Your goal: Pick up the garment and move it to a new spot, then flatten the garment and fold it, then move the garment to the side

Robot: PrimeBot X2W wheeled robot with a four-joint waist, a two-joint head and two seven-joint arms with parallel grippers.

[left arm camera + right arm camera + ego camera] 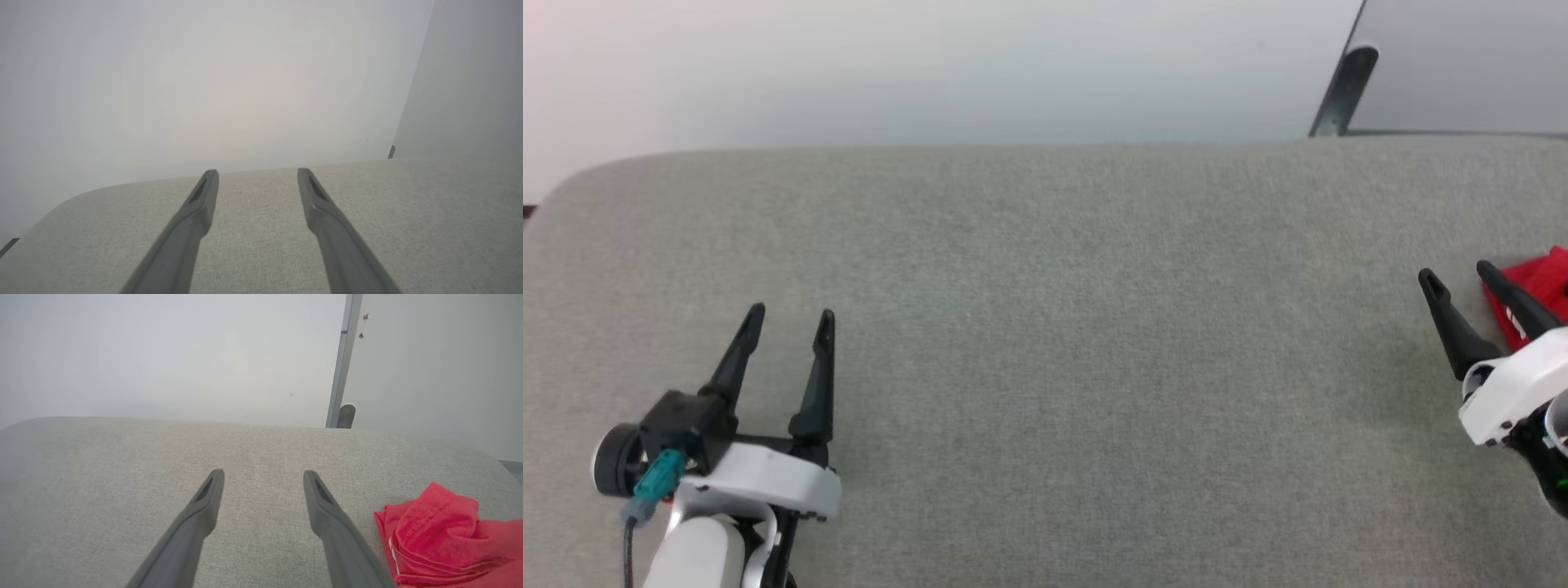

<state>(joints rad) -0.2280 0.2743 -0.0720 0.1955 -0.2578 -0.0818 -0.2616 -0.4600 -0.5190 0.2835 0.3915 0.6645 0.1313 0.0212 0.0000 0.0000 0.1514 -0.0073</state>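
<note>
Your left pincer hovers wide open over the grey woven-fabric tabletop, its two long dark fingers holding nothing. You have the right pincer spread just as wide and also empty. Just beside its right finger, the red soft-knit garment lies bunched in rounded folds near the tabletop's right end, a thin white stripe showing along one fold.
</note>
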